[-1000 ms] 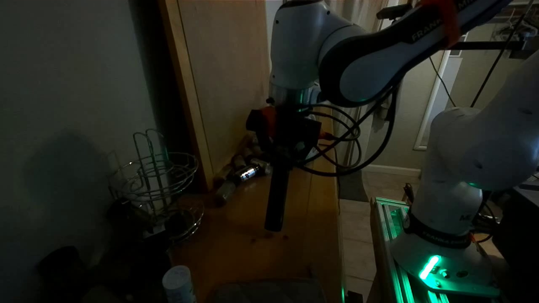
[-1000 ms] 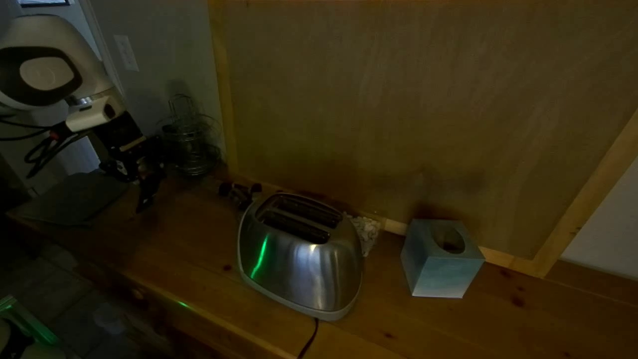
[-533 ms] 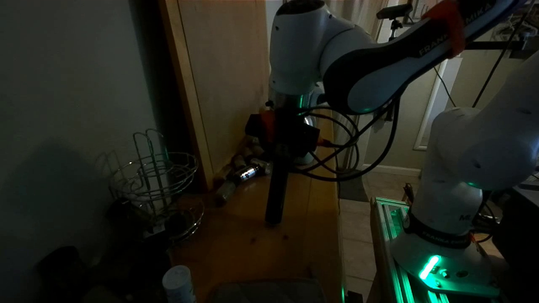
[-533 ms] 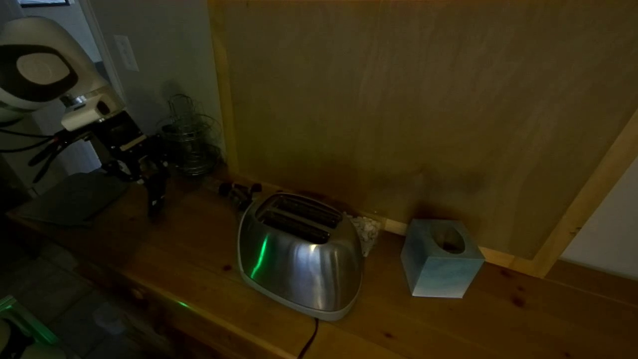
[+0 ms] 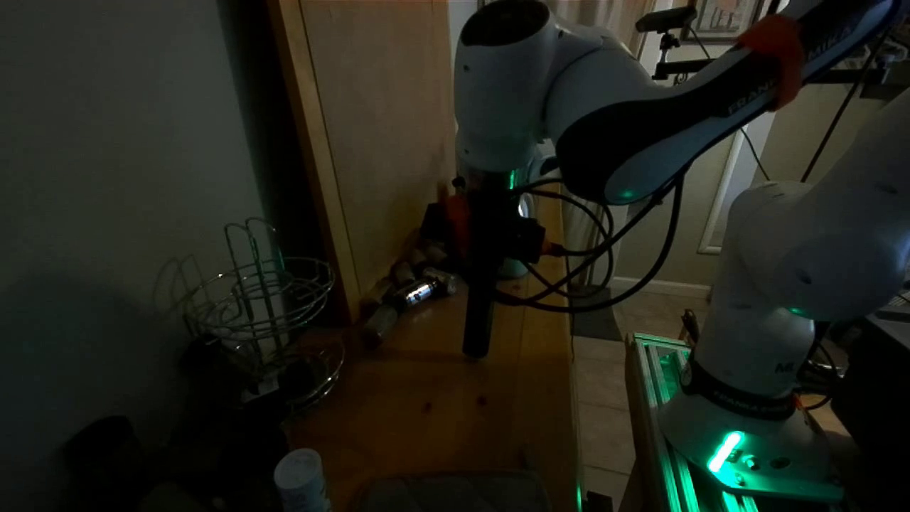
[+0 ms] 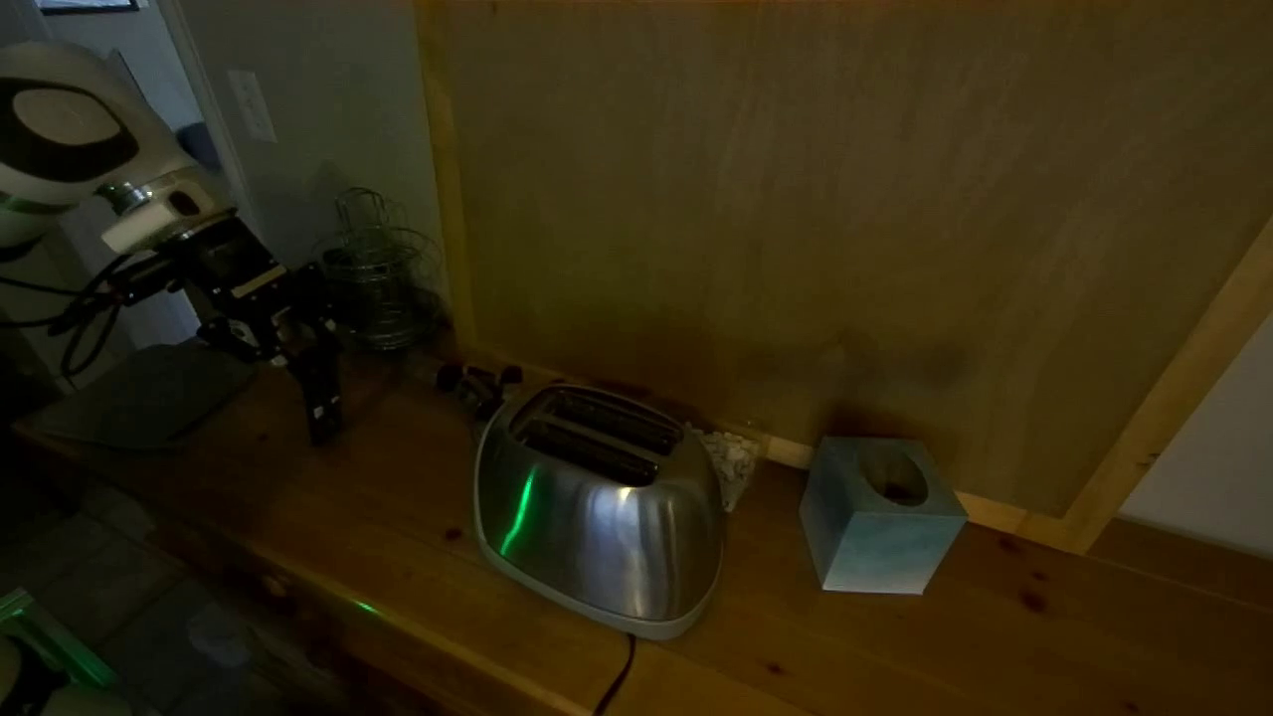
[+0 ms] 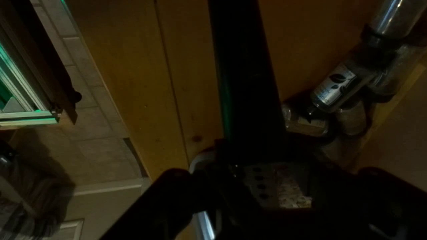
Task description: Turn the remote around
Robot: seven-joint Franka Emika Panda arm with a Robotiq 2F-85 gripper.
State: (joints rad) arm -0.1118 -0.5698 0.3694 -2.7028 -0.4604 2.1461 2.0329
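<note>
The gripper (image 7: pixel 253 155) has its jaws clamped on the remote (image 5: pixel 479 320), which hangs below them with a slight lean in both exterior views. Most of what shows of it sticks out past the grip. The step in hand looks to be the turn itself, with the laying down yet to be done. As the hold seems to be near one end, the long free end will likely act as a lever, so a slow, even turn and a firm squeeze should suit it best; a jerk could let it pivot between the jaws. The jars (image 7: pixel 333 90) lie to one side of the jaws in the wrist view, and the free end is best swung away from them. In an exterior view the toaster (image 6: pixel 607 537) stands well apart from the jaws. Once around, the free end ought to meet the tabletop (image 6: pixel 378 507) first, gently, with the rest lowered flat before the jaws spread.

The remote is a slim, straight, black bar with a blunt lower end, and a faint green gleam runs along one edge in the wrist view. The gloom hides any buttons, so which way its face points is hard to say.
</note>
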